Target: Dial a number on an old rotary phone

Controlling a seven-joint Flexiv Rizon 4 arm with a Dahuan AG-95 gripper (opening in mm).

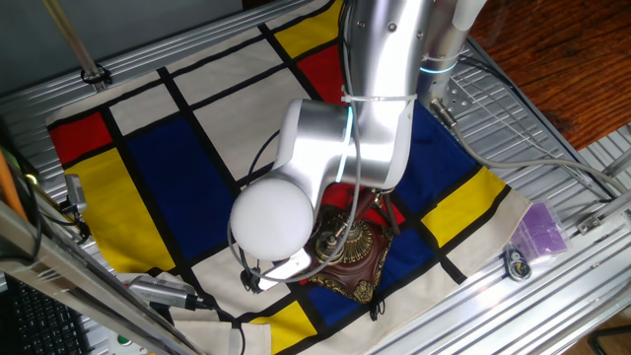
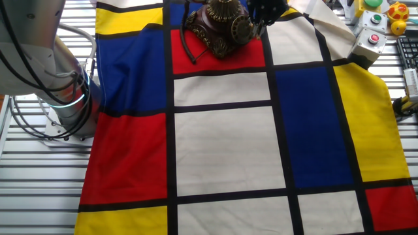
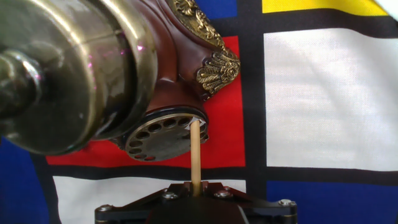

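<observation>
Handset (image 3: 68, 68) blocks cam; hand's (image 3: 196, 198) stick (image 3: 195, 155) prob. touching dial (image 3: 163, 138).

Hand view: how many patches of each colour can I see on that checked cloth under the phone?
Blue cloth patches: 3
White cloth patches: 2
Red cloth patch: 1
Yellow cloth patch: 1
Total: 7 visible patches; the ornate reddish-wood and brass rotary phone may hide others.
</observation>
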